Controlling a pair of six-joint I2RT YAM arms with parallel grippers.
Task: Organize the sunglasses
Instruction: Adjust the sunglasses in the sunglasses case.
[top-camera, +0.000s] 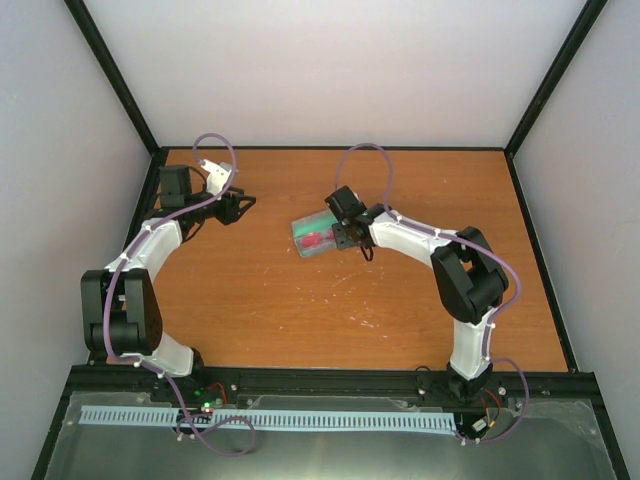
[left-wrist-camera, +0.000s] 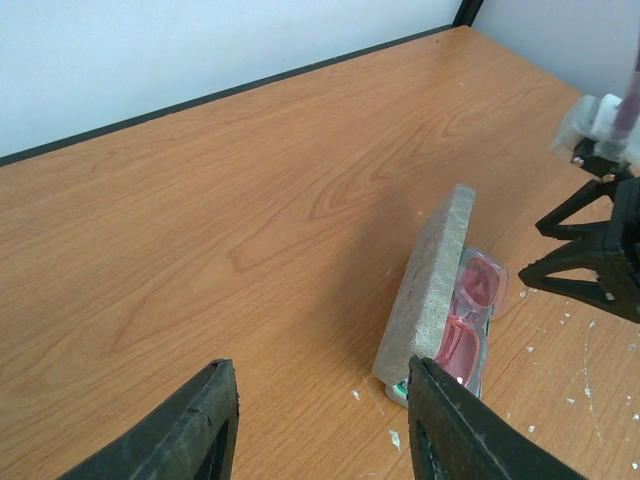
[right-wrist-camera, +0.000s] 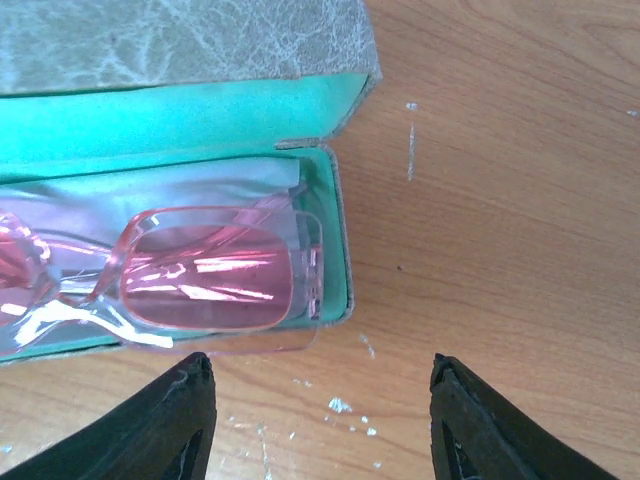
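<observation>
The red sunglasses (right-wrist-camera: 190, 275) lie inside the open grey case (right-wrist-camera: 345, 250) with teal lining, on a light cloth (right-wrist-camera: 150, 190). In the top view the sunglasses (top-camera: 318, 240) show red inside the case (top-camera: 303, 228) at mid table. In the left wrist view the case's raised lid (left-wrist-camera: 430, 280) hides part of the sunglasses (left-wrist-camera: 468, 315). My right gripper (right-wrist-camera: 320, 415) is open and empty, just beside the case's right end; it also shows in the top view (top-camera: 345, 238). My left gripper (left-wrist-camera: 320, 420) is open and empty, well left of the case, at the table's far left (top-camera: 238, 207).
The wooden table (top-camera: 400, 180) is flecked with small white specks (right-wrist-camera: 340, 405) near the case. Black frame posts and white walls bound it on three sides. My right arm's gripper (left-wrist-camera: 600, 250) shows at the right of the left wrist view.
</observation>
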